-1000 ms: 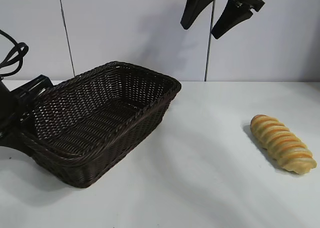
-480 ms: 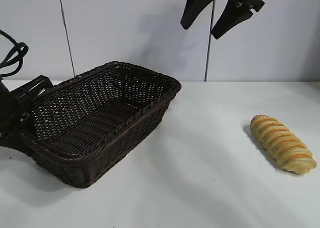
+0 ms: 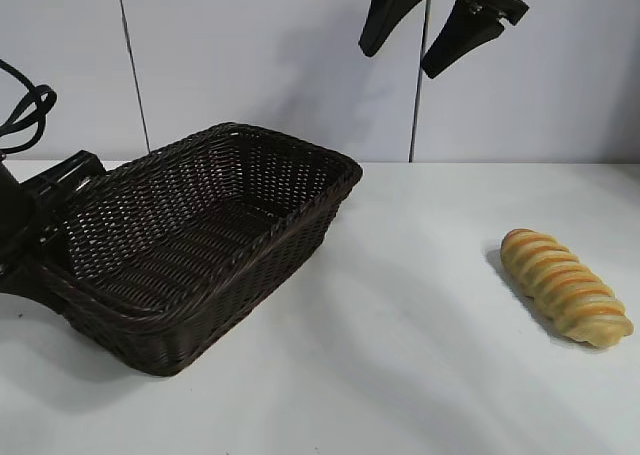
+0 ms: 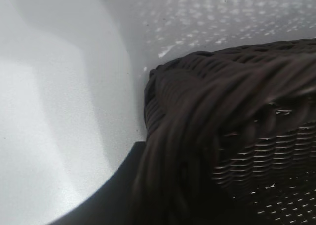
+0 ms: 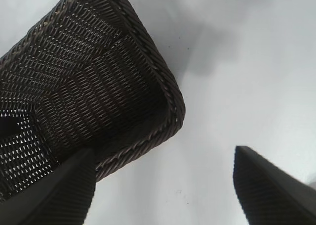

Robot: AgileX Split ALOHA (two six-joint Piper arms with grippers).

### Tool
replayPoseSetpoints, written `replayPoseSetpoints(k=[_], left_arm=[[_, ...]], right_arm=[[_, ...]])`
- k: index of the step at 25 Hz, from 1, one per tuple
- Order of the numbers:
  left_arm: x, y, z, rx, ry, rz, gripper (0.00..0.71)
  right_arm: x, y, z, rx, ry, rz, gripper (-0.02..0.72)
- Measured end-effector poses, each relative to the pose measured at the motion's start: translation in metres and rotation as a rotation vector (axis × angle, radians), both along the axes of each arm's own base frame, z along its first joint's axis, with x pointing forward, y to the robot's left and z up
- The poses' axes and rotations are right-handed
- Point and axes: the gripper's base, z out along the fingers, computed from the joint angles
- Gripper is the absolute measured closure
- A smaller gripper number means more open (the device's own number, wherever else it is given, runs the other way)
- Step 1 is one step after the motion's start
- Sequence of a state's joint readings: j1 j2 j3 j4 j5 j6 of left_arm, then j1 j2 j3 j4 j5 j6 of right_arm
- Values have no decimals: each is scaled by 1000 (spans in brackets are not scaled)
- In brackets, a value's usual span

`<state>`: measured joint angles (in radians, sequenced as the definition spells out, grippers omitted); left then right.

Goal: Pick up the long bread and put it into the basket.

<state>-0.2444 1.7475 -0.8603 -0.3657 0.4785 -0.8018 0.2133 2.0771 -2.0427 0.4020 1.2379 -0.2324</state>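
Nothing has moved since the earlier frame: both my arms hold as they were. One long bread (image 3: 566,287) lies alone on the white table (image 3: 420,375), well apart from the one basket (image 3: 190,240), which sits tilted at the table's left side. My right gripper (image 3: 428,23) hangs high above the table between the two, jaws spread wide and holding nothing. My left gripper (image 3: 50,200) is clenched on the basket's rim at its left end.
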Motion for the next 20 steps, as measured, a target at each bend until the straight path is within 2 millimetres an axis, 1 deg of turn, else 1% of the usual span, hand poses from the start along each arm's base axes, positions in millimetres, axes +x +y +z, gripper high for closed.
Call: replayPoseSetpoints(k=[20], left_arm=[[0,0,0,1,-6,-13,604]], right_arm=[[0,0,0,5,3,-3,146]])
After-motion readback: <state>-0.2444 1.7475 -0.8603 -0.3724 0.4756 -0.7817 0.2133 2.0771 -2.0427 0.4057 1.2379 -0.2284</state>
